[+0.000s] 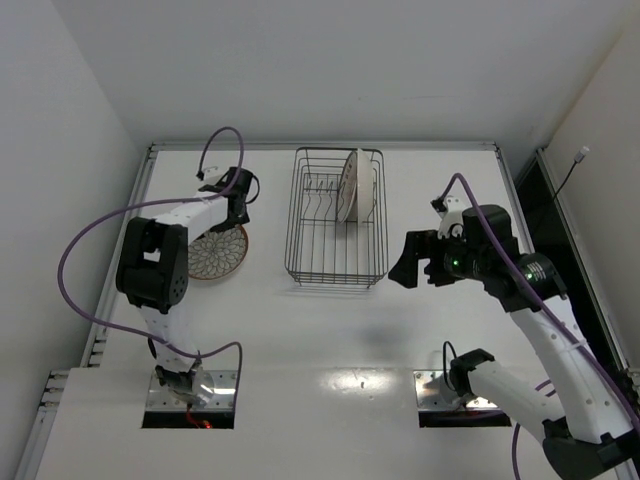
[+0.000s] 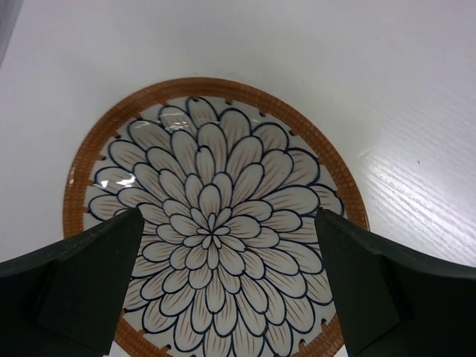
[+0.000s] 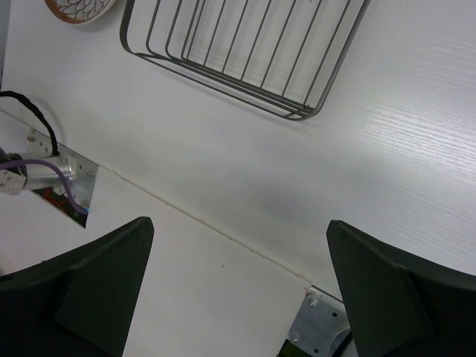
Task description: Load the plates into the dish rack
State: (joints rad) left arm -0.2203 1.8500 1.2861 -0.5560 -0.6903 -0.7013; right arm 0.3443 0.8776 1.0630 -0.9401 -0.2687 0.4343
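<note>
2 plates show clearly. The flat plate (image 1: 218,255) lies face up on the white table (image 1: 300,340), left of centre in the overhead view and just left of the dish rack (image 1: 335,282). The upright plate (image 1: 350,185) stands on edge inside the rack, toward its upper right. I cannot tell whether another plate stands behind it.

How would the flat plate handle, and where should it be gripped?

Judging by the glossy glaze, it is stiff, fairly heavy, slippery and likely to chip if knocked. It lies flush on the table, so the brown rim is the only place to pinch. That means 1 finger over the edge and 1 under it, probably after tipping the plate up a little.

What is the left gripper doing?

The left gripper (image 2: 228,216) hangs directly over that plate with its jaws spread wide. In the wrist view, 1 finger sits at each side of the flower pattern. It holds nothing, and I cannot tell whether the fingertips touch the glaze.

And the right gripper?

The right gripper (image 1: 415,272) hovers right of the rack, apart from it. Its jaws are also wide and it holds nothing. Its wrist view shows bare table, with the rack's corner at the top of the frame.
</note>
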